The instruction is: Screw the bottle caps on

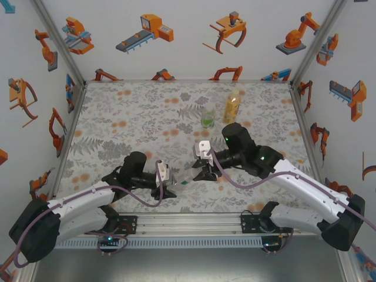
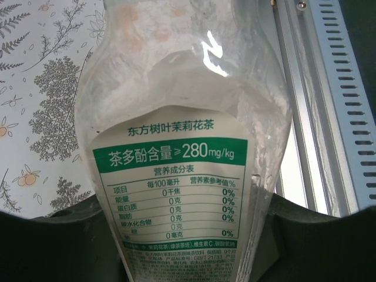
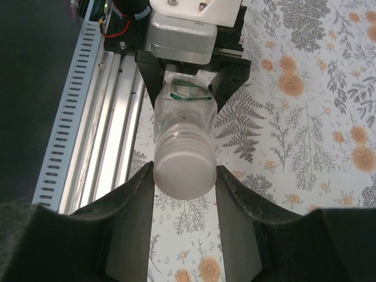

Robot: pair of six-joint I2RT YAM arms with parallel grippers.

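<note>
Left jaws clenched on the clear bottle (image 1: pixel 185 181), held sideways above the front edge of the bench (image 1: pixel 129 117). Right jaws clamp the pale cap (image 3: pixel 183 170) sitting on its neck. Amber bottle (image 1: pixel 232 106) and green bottle (image 1: pixel 208 119) stand upright near each other toward the back.

We saw the labelled bottle (image 2: pixel 176 147) in the left gripper (image 1: pixel 171 187), its cap (image 3: pixel 183 173) in the right gripper (image 1: pixel 202 172). Behind stood the short bottle (image 1: pixel 207 117), left of the tall bottle (image 1: pixel 232 107).
</note>
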